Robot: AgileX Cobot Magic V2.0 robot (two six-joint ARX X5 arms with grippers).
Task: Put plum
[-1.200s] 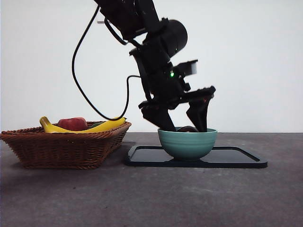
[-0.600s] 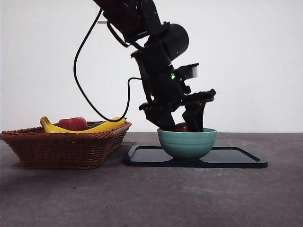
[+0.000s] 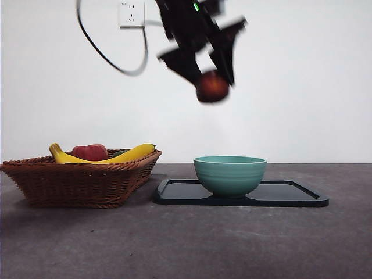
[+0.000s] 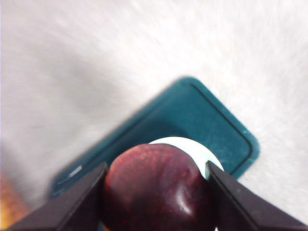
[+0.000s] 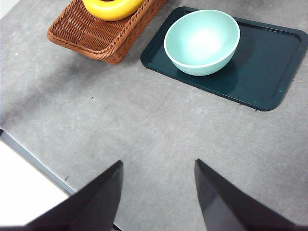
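While the left pincer (image 3: 214, 67) hangs high above the grey worktop (image 3: 186, 232), its two black jaws are closed against either side of the small, round, dark maroon plum (image 3: 212, 87) with its smooth, slightly glossy skin. In the left wrist view the plum (image 4: 159, 190) fills the gap between the jaws, and the pale teal ceramic bowl (image 4: 192, 147) shows just behind it, so the fruit is in the air roughly over that bowl (image 3: 229, 174). The bowl is empty and stands on a dark flat rectangular tray (image 3: 290, 195). Beside the tray sits a brown woven wicker basket (image 3: 81, 180) holding a yellow banana (image 3: 125, 154) and a red apple-like fruit (image 3: 89, 152).

The right pincer (image 5: 159, 192) waits over bare worktop with its jaws spread apart and nothing between them.

The task sentence names no destination, so the target cannot be told from here. Judging by the height and the blur, the step in hand is carrying the fruit. To do it well, the grip should stay firm on the rounded, slippery skin, the travel should be smooth rather than jerky, and the plum should be lowered close to its resting place before the jaws part, so it neither drops nor rolls.
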